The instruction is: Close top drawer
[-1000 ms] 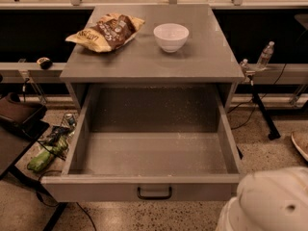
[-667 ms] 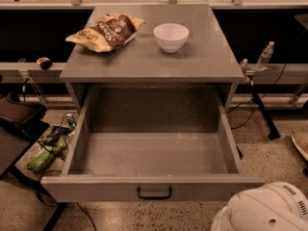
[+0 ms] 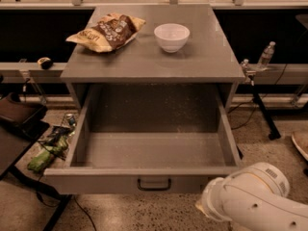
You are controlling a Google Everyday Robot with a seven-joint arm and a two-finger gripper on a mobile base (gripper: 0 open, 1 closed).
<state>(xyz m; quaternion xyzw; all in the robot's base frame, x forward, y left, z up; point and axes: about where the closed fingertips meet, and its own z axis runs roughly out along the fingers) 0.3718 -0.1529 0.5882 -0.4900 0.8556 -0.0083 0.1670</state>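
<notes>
top drawer (image 3: pixel 106 181) open; gripper in view; arm (image 3: pixel 250 201) front-right

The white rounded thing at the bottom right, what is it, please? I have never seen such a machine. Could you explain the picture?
It is part of a robot's arm, a white joint in the lower right corner. The hand at the arm's end is just below the drawer front, and it is shut. The one camera looks down on a grey cabinet from the front. Its top drawer is pulled out and looks empty. On top of the cabinet lie a chip bag and a white bowl.
</notes>
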